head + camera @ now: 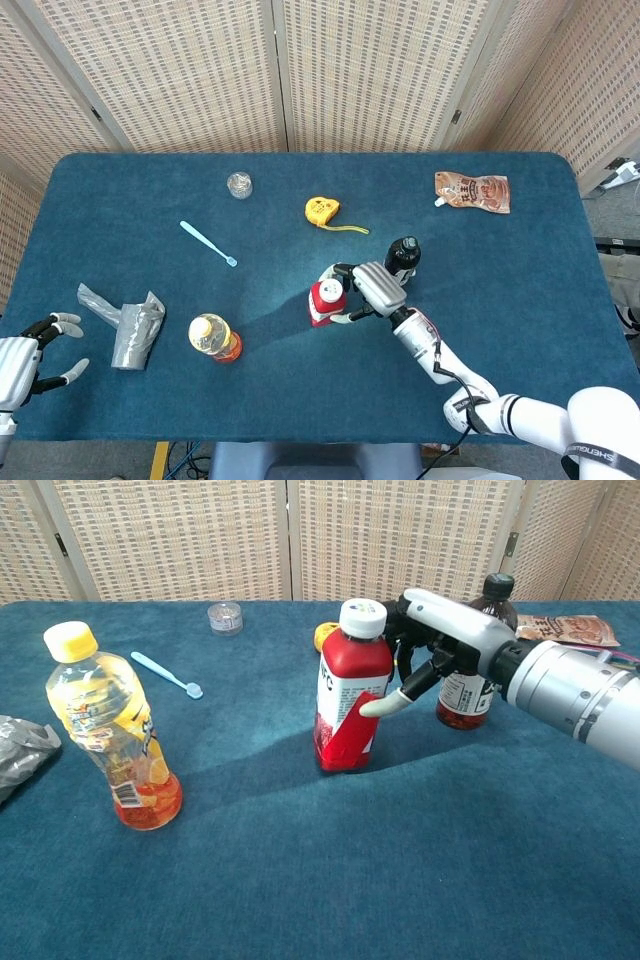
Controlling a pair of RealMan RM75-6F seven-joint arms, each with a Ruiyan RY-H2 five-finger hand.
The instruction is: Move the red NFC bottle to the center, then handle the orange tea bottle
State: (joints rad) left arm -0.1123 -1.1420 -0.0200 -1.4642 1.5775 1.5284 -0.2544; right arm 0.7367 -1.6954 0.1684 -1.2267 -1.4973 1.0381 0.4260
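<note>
The red NFC bottle (325, 301) (350, 702) with a white cap stands nearly upright near the table's middle, its base at the cloth. My right hand (368, 289) (432, 640) holds it from the right side, thumb against its front. The orange tea bottle (214, 338) (108, 729), yellow-capped, stands upright at the front left, apart from both hands. My left hand (28, 355) hovers at the table's front left corner with fingers apart, holding nothing; the chest view does not show it.
A dark bottle (403, 256) (472, 670) stands just behind my right hand. A yellow tape measure (321, 211), blue toothbrush (208, 243), small clear cup (239, 184), brown pouch (472, 191) and crumpled grey bag (130, 325) lie around the blue table (300, 390).
</note>
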